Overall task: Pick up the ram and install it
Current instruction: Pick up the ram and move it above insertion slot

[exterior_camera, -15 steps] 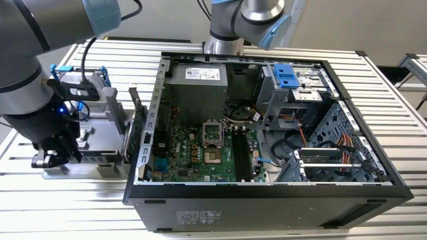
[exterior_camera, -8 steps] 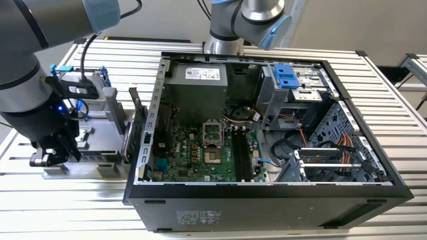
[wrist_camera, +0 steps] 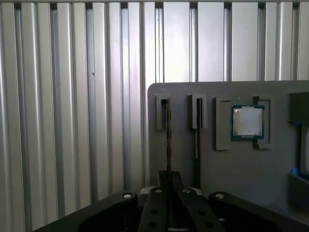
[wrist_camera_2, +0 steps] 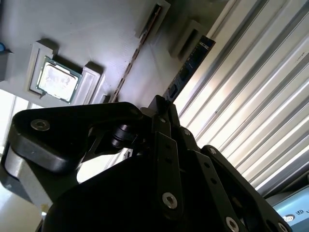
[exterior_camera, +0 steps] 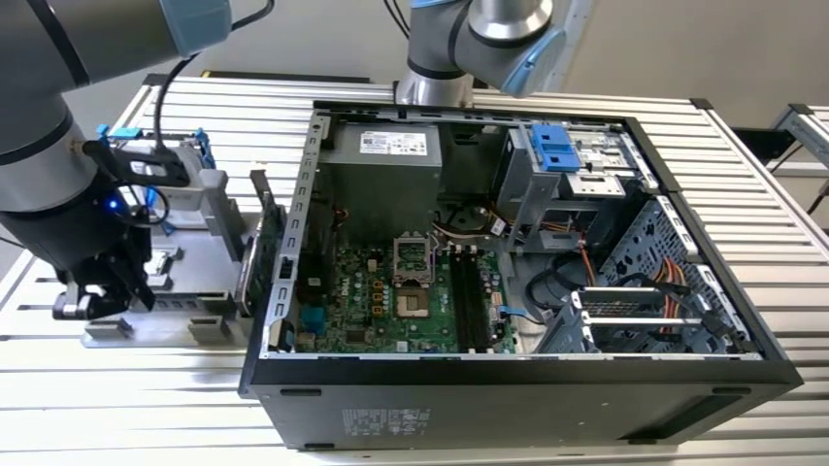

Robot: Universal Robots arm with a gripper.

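My gripper (exterior_camera: 104, 291) sits low over a grey parts tray (exterior_camera: 169, 301), which lies at about nine o'clock from the open computer case (exterior_camera: 518, 364) in the exterior view. In both wrist views my fingers look drawn together on the thin edge of the ram (wrist_camera: 167, 140), a slim dark stick held on edge above the tray's outermost slot, just beside the ribbed table (wrist_camera: 72, 121). Its long axis runs from its far end straight back between my fingertips, so the stick lies directly ahead of me and in line with my grip. As far as I can judge it is already lifted out.

A second stick (wrist_camera: 198, 130) stands in the neighbouring slot, parallel and close by. Beyond it a processor chip (wrist_camera: 247, 122) rests flat in its square pocket. In the exterior view, the motherboard's long black memory slots (exterior_camera: 469, 301) lie at about three o'clock from my gripper, inside the case.
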